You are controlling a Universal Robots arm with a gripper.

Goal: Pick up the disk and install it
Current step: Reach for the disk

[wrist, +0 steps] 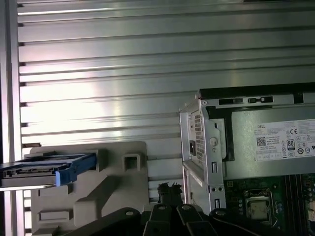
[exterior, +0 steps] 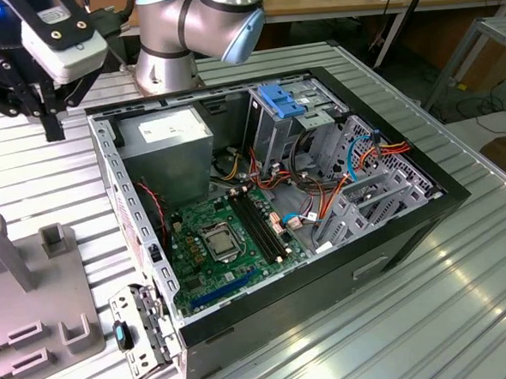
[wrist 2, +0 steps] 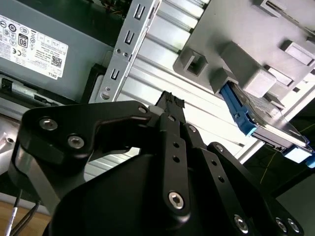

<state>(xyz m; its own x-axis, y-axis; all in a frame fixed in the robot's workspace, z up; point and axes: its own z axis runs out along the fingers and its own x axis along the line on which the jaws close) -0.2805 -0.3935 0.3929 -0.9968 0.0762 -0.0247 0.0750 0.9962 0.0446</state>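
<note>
The disk (wrist: 45, 169), in its blue carrier, rests on the grey fixture (wrist: 113, 172) on the ribbed table (wrist: 98, 73), beside the open computer case (exterior: 279, 196). The hand (wrist 2: 170, 102) hangs closed and empty above the table between fixture and case.

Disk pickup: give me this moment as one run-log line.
disk: in grey holder | gripper: apart from disk | computer case: open

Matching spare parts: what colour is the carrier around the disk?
Bright blue; the carrier around the disk shows best in the second wrist view.
</note>
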